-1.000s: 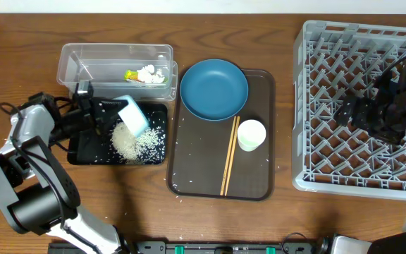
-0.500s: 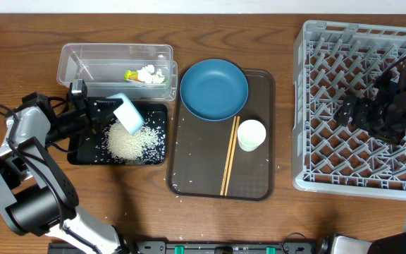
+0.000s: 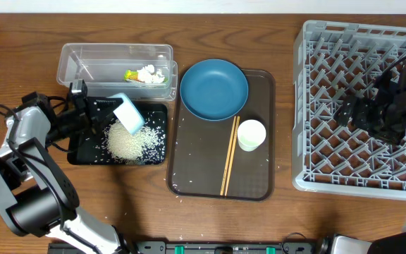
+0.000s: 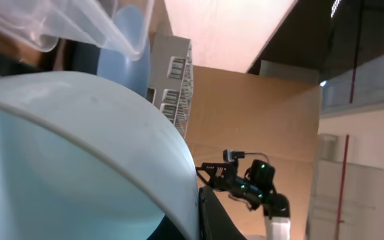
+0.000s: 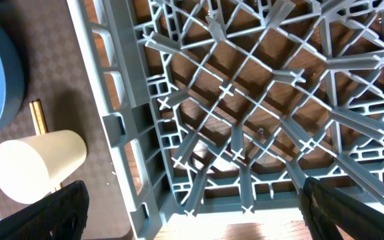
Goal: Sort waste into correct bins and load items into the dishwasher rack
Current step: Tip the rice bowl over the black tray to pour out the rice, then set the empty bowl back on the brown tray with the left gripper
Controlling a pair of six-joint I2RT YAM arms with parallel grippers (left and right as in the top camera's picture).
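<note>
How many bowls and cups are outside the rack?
3: a large blue bowl and a small cream cup on the brown serving tray, and a pale tilted cup in the left hand above the black tray. The right arm hides part of the grey rack.

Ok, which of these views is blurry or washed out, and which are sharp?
Left wrist: the pale vessel looms close and soft, with blown-out white above. Right wrist: the rack lattice is sharp. Overhead: even light, crisp, faint shadows.
</note>
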